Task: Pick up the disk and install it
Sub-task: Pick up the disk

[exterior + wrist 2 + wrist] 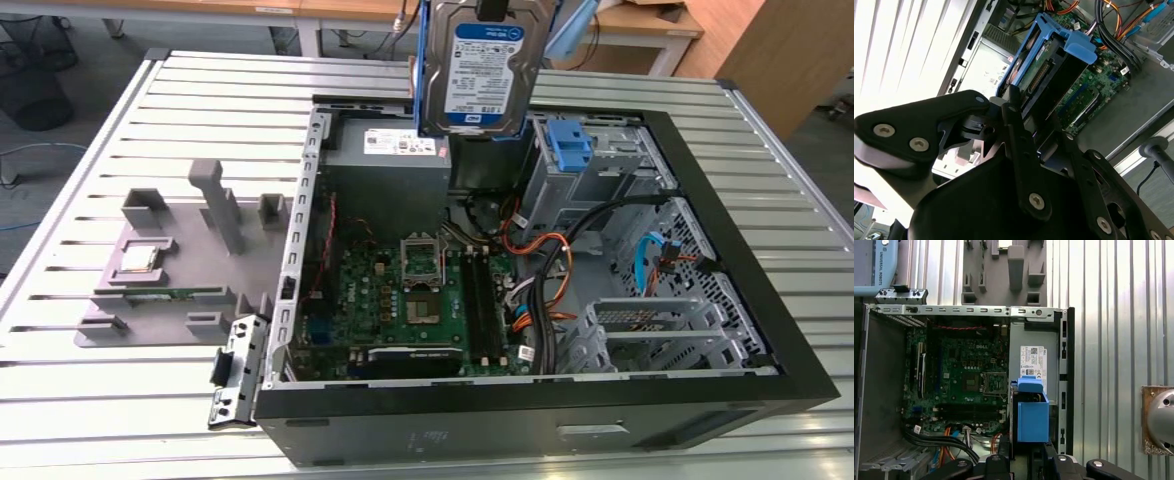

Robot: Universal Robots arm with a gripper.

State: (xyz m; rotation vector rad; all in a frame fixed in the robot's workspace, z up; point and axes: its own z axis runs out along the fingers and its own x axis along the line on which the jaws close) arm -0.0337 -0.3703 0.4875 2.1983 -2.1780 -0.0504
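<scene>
My pincer (1031, 107) is clamped on the disk (1046, 70). In the second wrist view my black fingers (1016, 130) run up either side of its blue carrier frame. I hold the disk (481, 70) on edge in the air, clear of the open computer case (534, 420). Its blue-and-white label faces the exterior camera. In the first wrist view, which looks straight down, the blue carrier (1032, 417) hangs above the end of the case that holds the power supply (1031, 362).

Inside the case, the grey power supply (387, 150) lies against the far wall. Just beside it, toward the exterior view's right, stands the drive cage (607, 170) with a small blue bracket (567, 150) on it. The green motherboard (414, 290) covers the case floor, its processor socket (420, 260) near the middle. Orange and black cables (547, 250) run between the board and the cage.

Outside the case, at the exterior view's left of it, a grey fixture plate (174, 260) lies on the slatted metal table (107, 400). Beyond the case stand wooden desks (641, 25).
</scene>
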